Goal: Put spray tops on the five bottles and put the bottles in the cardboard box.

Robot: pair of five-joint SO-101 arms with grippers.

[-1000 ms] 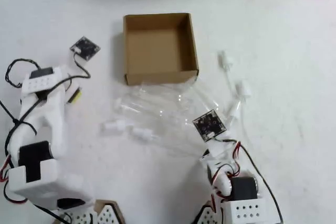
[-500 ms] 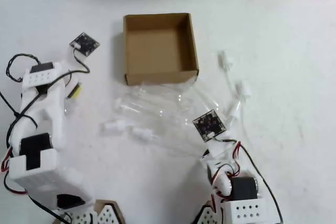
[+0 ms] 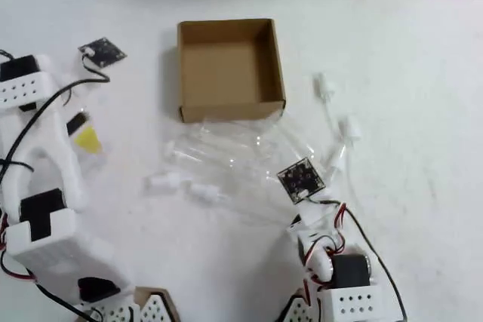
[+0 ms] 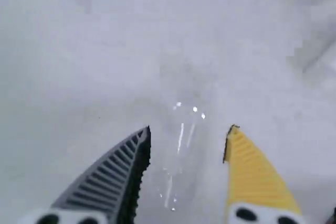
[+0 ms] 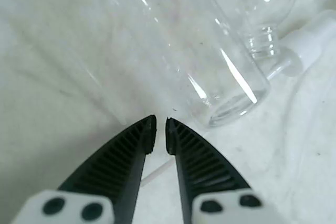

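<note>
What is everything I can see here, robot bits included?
Cardboard box: one, brown, open, toward the table's far side.
Bottles: several, exact count unclear, clear, lying just in front of the box.
Spray tops: about five, white, three on the right arm's side of the bottles, two on the left arm's side.
Table: one, white.
Arms: two, white, at the near edge.
Left fingers: two, one grey and one yellow, apart.
Right fingers: two, black, closed together, beside a bottle's base.
</note>
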